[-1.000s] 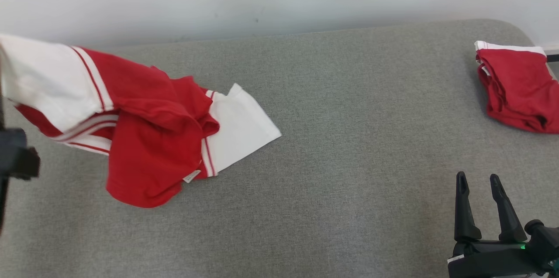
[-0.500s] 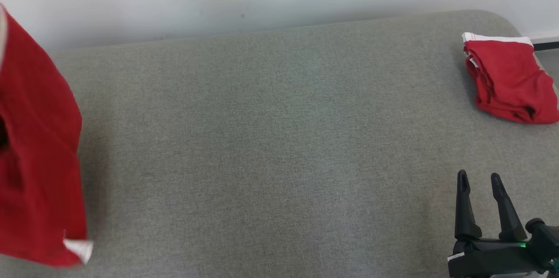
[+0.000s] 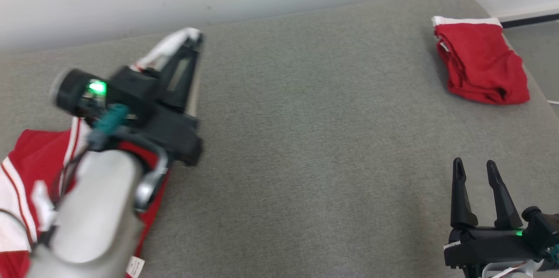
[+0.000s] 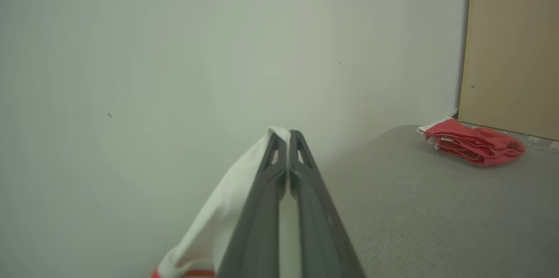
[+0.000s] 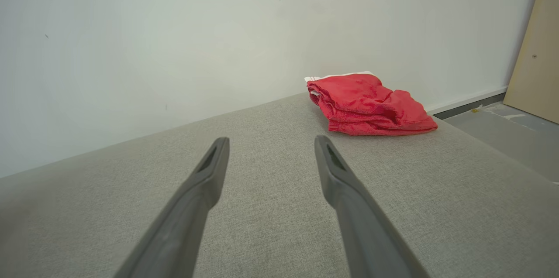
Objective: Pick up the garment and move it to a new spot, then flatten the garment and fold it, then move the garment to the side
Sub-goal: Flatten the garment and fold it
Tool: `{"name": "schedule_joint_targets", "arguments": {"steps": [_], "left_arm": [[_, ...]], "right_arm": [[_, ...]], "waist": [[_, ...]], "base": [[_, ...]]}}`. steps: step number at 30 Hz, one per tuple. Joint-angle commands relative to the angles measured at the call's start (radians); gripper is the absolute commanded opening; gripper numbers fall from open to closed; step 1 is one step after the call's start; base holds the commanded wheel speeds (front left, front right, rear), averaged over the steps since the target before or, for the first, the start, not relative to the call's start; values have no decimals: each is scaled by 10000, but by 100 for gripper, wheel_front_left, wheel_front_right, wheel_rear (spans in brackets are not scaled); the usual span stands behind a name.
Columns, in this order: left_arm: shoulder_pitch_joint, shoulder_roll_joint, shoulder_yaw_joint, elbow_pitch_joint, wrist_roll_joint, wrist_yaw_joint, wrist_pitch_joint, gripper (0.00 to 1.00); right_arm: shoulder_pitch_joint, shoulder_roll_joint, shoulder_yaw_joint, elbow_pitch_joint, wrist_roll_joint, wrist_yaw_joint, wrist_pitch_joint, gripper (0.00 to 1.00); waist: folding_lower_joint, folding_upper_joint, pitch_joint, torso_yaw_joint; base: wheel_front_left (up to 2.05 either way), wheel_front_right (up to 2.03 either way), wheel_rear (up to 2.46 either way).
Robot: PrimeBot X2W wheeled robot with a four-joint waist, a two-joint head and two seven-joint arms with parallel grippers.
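While clenching the left gripper (image 3: pixel 194 39) on a white edge of the garment (image 3: pixel 26 160), holds that edge above the grey pad (image 3: pixel 305 138), with red bulk at left under the forearm (image 3: pixel 87 217). Holds the right gripper (image 3: pixel 474 165) spread, empty, lower right.

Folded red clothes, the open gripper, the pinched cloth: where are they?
folded red clothes (image 3: pixel 480 64), head view, middle of the pile.
right gripper (image 3: pixel 474 164), head view, between its open fingertips.
garment (image 4: pixel 216 212), left wrist view, its white cloth.

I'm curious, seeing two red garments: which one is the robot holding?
The red-and-white garment on the left: the left gripper is shut on its white edge. The folded red garment lies free at the far right.
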Motion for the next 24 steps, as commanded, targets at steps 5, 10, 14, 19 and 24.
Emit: {"name": "schedule_joint_targets", "arguments": {"steps": [5, 10, 14, 19, 24], "left_arm": [[-558, -1317, -1219, 1248, 145, -260, -606, 0], [-753, -2294, -2433, 2518, 176, -420, -1179, 0], [-557, -2603, -3554, 3304, -85, -487, -1521, 0], [-397, -2653, -4981, 3584, -890, -397, -1758, 37], [-763, -2645, -5671, 3546, -1536, 92, -1889, 100]], "right_arm": [[-162, 8, -52, 22, 84, -29, -47, 100], [-250, 50, -87, -5, 71, -29, -47, 100], [-342, 41, -128, -9, 75, -29, -47, 100], [-392, 39, -142, 52, 25, -29, -47, 100], [-306, -32, -216, 89, -14, -29, -47, 100]], "waist": [[0, -1, 398, -660], [0, -1, 610, -895], [0, -1, 707, -985], [0, -1, 714, -958], [0, -1, 469, -614]], "base": [[0, 0, 0], [0, 0, 0], [0, 0, 0], [0, 0, 0], [0, 0, 0]]}}
